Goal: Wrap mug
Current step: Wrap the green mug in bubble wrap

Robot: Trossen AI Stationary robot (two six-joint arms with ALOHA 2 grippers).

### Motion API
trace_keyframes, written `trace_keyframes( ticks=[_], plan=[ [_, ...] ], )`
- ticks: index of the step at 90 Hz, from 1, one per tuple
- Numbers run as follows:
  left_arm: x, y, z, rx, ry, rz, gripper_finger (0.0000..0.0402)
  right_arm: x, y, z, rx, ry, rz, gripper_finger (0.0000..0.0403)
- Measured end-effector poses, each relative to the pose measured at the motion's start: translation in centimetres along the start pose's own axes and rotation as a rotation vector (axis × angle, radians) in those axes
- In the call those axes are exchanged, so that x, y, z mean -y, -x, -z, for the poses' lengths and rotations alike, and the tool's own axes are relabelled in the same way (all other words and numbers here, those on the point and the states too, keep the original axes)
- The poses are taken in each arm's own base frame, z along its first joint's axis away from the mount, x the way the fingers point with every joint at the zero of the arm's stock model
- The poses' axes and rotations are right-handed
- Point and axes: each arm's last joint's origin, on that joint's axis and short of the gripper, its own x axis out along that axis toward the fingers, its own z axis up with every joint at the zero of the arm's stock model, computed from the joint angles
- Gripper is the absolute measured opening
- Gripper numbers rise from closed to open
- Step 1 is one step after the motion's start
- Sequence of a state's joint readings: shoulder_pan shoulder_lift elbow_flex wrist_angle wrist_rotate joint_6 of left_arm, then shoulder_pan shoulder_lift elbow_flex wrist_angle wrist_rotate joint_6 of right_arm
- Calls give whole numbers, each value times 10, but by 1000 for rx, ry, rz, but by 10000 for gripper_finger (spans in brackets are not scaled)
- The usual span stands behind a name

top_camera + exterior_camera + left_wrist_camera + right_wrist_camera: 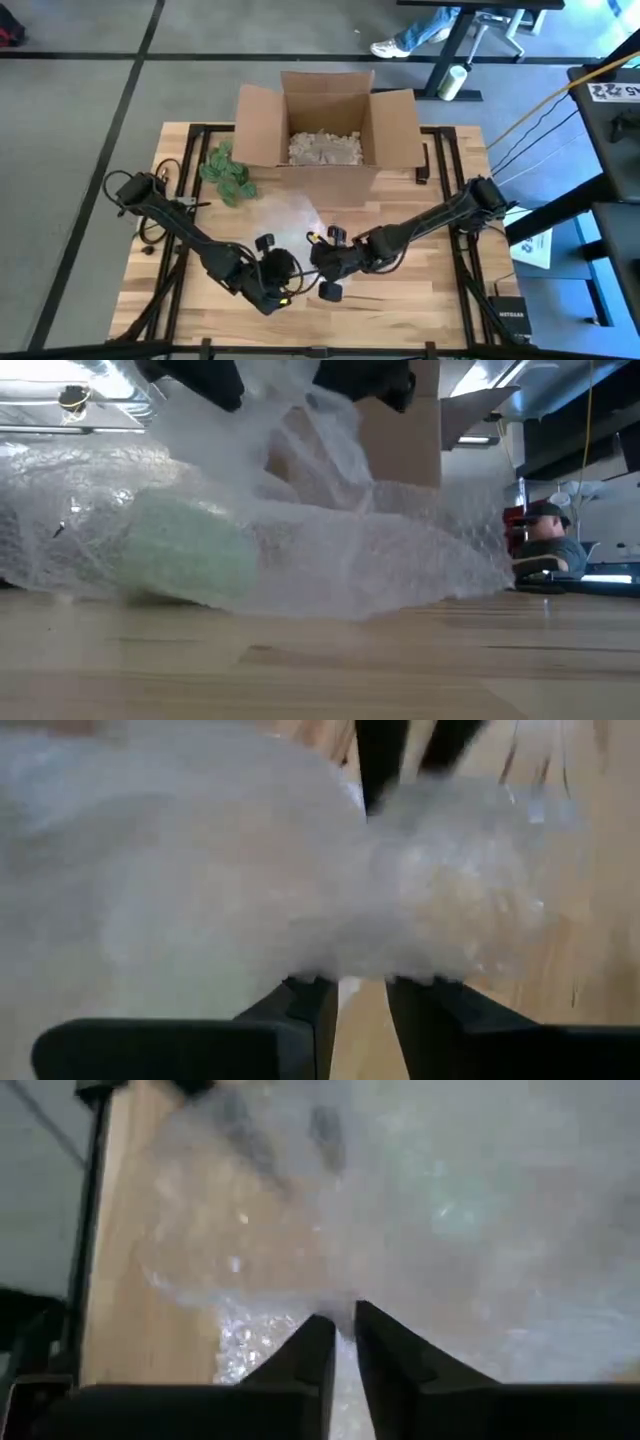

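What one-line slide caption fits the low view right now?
Pale green mug lying on its side under bubble wrap on the wooden table, cardboard box behind.

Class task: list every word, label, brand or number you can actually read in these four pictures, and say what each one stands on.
"NETGEAR": white lettering on the small black box at the table's front right corner, high view; small, only just readable.
Black marks on the white tag on the dark stand at right: too blurred to read.
Print on the white sheet on the floor at right: too small to read.
Cardboard box, bubble wrap: no text visible.
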State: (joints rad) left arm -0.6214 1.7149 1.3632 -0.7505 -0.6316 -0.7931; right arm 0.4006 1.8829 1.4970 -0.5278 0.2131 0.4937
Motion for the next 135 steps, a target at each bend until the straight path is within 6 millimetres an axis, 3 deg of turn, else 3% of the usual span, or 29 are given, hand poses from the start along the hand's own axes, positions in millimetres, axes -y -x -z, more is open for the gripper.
trace_keyframes(
  ticks=[22,35,68,87,112,135],
  plan=[
    [4,4,4,1,-11,14,68,2,0,-1,6,-2,12,137],
    [7,8,8,-3,-24,20,68,3,3,1,-8,12,28,171],
    [9,18,23,-39,13,-24,68,-1,50,-4,33,35,-16,177],
    [13,26,31,10,44,-50,68,4,80,-2,52,47,56,177],
    [23,50,55,215,153,-100,68,10,113,30,-80,9,292,177],
    [21,38,116,303,397,-38,68,-17,133,70,-9,25,444,177]
  ],
)
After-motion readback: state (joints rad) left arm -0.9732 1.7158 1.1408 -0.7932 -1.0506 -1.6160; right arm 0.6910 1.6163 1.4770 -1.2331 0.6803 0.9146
